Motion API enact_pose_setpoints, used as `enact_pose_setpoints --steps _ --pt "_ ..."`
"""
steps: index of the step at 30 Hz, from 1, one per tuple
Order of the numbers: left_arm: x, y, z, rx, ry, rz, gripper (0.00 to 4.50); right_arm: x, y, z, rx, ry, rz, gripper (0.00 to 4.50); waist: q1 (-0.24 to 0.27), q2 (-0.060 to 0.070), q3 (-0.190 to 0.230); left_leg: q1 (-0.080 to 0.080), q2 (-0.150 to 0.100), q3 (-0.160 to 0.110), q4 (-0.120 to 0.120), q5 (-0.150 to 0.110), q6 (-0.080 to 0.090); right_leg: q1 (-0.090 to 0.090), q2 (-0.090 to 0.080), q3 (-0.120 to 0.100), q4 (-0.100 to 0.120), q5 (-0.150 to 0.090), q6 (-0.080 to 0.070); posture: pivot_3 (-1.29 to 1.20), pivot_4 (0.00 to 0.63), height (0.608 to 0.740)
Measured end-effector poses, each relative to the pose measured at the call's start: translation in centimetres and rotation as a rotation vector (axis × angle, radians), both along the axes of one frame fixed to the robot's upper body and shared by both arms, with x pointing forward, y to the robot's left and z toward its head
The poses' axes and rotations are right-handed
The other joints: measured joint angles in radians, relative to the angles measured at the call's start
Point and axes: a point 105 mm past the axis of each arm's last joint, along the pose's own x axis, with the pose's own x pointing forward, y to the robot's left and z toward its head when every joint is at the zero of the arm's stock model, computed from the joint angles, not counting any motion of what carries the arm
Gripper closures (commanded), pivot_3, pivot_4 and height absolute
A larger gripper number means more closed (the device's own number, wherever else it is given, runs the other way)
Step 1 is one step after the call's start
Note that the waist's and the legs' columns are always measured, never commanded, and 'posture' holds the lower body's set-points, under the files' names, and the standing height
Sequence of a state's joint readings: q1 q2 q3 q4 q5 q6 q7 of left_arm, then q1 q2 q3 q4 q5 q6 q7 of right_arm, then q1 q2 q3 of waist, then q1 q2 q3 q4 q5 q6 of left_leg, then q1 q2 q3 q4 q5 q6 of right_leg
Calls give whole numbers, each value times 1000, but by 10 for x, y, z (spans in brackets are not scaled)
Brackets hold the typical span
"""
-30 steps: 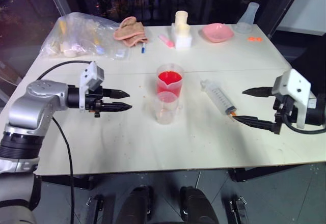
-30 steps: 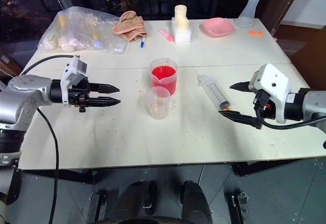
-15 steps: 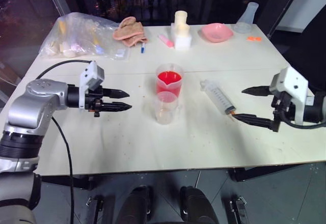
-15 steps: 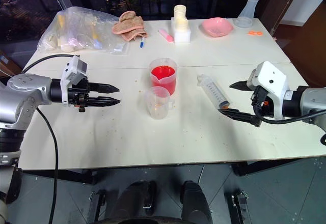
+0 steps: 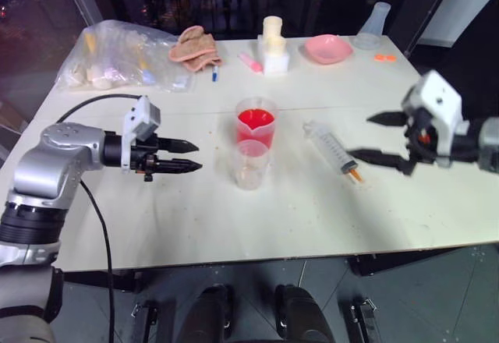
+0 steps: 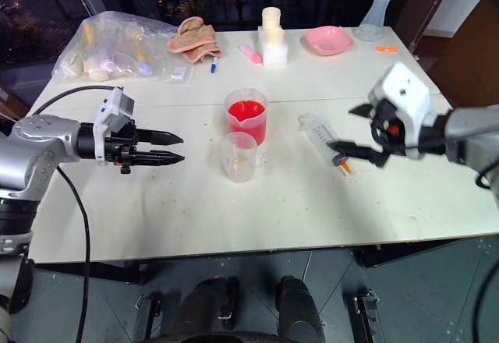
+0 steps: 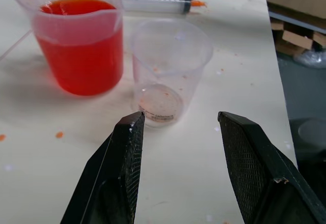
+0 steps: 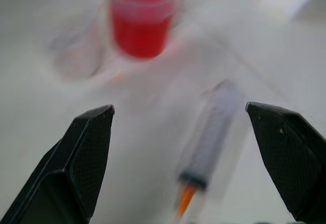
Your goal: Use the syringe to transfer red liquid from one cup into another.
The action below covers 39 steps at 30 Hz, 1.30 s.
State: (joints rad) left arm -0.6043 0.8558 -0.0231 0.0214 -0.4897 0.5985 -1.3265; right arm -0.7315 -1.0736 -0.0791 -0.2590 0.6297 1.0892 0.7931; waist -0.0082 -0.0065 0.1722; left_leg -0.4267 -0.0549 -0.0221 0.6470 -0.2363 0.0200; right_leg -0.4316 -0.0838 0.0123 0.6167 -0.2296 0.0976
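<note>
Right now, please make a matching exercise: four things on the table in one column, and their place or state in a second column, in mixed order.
1. spouted beaker
2. small cup
3. syringe
4. right gripper

A. lying flat on the table
B. open, above the syringe's orange tip end
C. holds much red liquid
D. nearly empty, in front of the beaker

Pairs: 1-C, 2-D, 3-A, 4-B
</note>
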Motion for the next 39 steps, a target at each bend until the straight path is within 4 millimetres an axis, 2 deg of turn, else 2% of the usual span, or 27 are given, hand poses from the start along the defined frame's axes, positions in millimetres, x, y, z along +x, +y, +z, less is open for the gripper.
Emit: enact_pose_setpoints --steps 3,5,10,13,18,30,39 --pt "0 -5 -1 -7 -4 -14 2080 30 2 12 74 149 -144 197 -7 1 0 -1 0 1 -1 0 0 -3 0 1 1 1 -1 0 150 740" --pt "-1 -4 -2 -7 -8 -11 2080 37 2 9 63 234 -199 197 -5 0 0 -2 0 1 -2 0 0 -4 0 0 1 1 -1 0 150 740" --pt "-2 -6 -4 -2 -19 -7 2080 60 27 -12 9 485 -275 197 -9 1 0 -11 -1 4 -2 0 0 -15 0 1 4 3 3 0 150 740" --pt "-5 -3 -9 5 -9 7 2080 74 29 -28 -75 544 -359 197 -8 1 0 -18 -3 7 1 4 -7 -26 -2 2 14 4 3 0 150 740" --pt "-10 -2 -13 19 -2 25 2080 90 30 -57 -189 579 -415 197 -7 1 0 -18 -3 9 1 5 -7 -28 -2 2 16 4 4 0 150 740" --pt "-19 3 -13 42 -13 57 2080 113 32 -88 -265 532 -409 197 -15 1 0 -16 -2 10 1 5 -8 -28 3 2 19 4 5 0 150 740" --pt "-22 5 -10 36 -25 85 2080 124 38 -100 -286 456 -419 197 -25 1 0 -15 -2 10 1 6 -10 -28 3 3 21 4 5 0 150 740"
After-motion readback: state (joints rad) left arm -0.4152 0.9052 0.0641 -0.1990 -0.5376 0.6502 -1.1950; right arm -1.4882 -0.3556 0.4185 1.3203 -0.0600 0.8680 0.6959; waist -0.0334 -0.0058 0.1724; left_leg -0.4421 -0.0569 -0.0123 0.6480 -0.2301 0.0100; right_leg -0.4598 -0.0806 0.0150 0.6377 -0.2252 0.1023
